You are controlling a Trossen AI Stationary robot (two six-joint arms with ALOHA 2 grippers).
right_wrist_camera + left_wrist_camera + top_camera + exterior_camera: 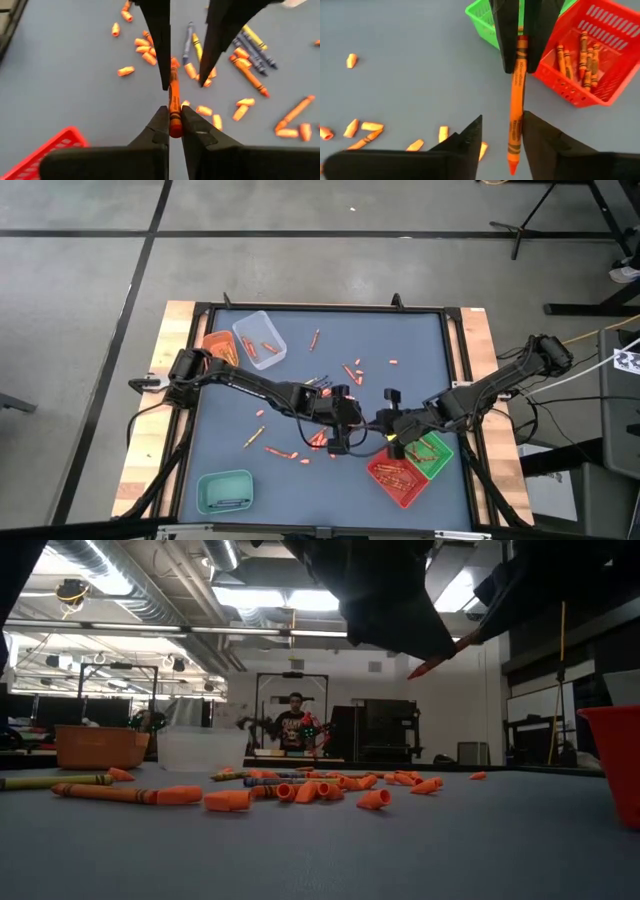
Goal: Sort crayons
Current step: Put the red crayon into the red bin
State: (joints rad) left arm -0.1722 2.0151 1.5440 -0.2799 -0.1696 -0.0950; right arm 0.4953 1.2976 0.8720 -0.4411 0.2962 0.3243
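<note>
A: Where is the crayon being worked on?

B: An orange crayon (pixel 173 102) hangs in the air between the two grippers, over the mat just beside the red tray (pixel 400 477). The right gripper (pixel 173 117) has its fingers pressed tight on one end. The left gripper (pixel 501 140) has its fingers spread to either side of the other end, not squeezing it, so it looks like a handover to the right arm

A: What is already sorted?

B: Several orange crayons lie in the red tray. The green tray (pixel 433 453) touching it holds several orange crayons too. Farther off, the orange tray (pixel 217 346) holds yellow crayons and the clear tray (pixel 260 338) a few orange pieces. The teal tray (pixel 225 491) holds at least one thin piece

A: And what is left?

B: Plenty. Loose crayons (pixel 352 370), whole and broken, are scattered over the middle of the mat (pixel 420 340), mostly orange, with a few yellow and blue ones (pixel 248 44) near the left arm. I judge the task well short of half done; next comes dropping this one in the red tray
</note>
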